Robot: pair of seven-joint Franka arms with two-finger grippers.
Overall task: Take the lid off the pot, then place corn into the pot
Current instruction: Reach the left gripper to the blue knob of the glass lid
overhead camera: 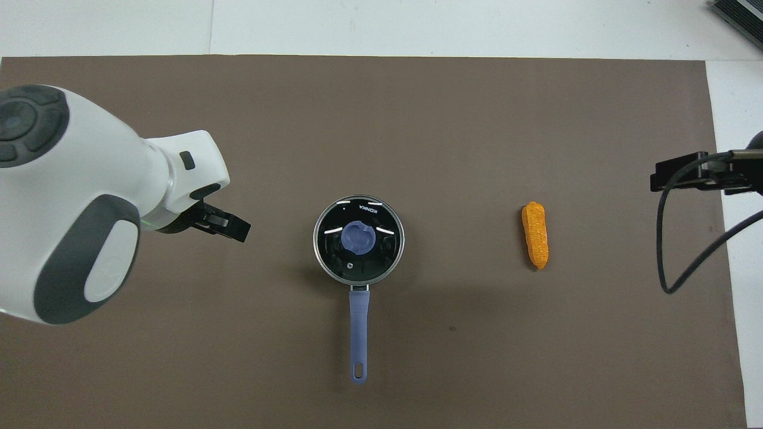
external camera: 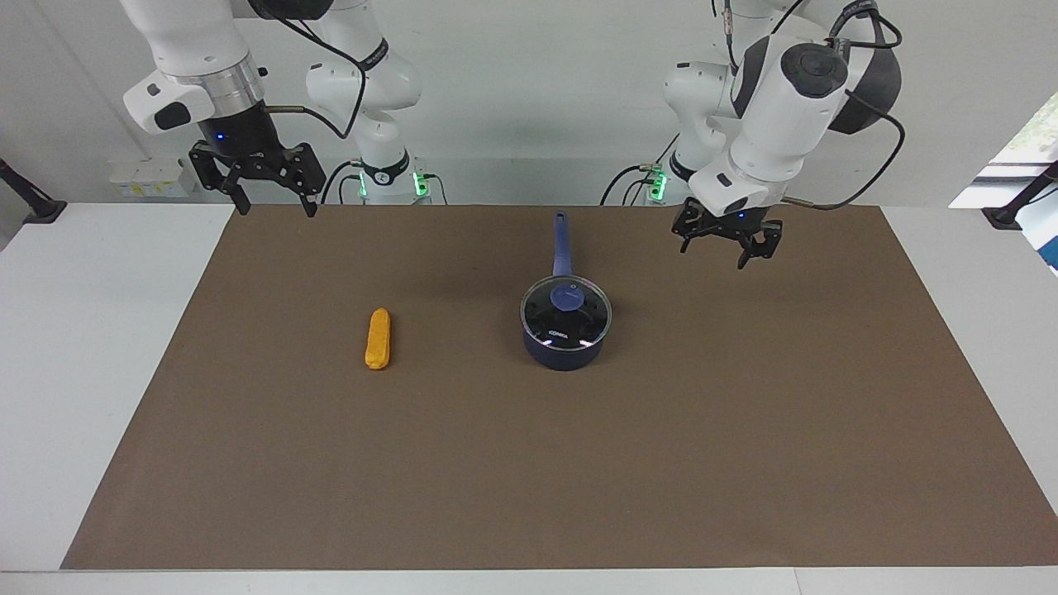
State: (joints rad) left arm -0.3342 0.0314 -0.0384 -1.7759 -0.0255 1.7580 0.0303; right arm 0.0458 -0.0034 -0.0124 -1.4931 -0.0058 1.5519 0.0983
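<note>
The navy pot stands mid-table on the brown mat, its long handle pointing toward the robots. The glass lid with its blue knob sits on the pot. It also shows in the overhead view, with the pot's handle below it. The orange-yellow corn lies on the mat beside the pot, toward the right arm's end; it shows in the overhead view too. My left gripper is open and empty in the air beside the pot, toward the left arm's end. My right gripper is open and empty, raised near the mat's edge at the right arm's end.
The brown mat covers most of the white table. Black clamps stand at both table ends. The right arm's cable hangs at the overhead view's edge.
</note>
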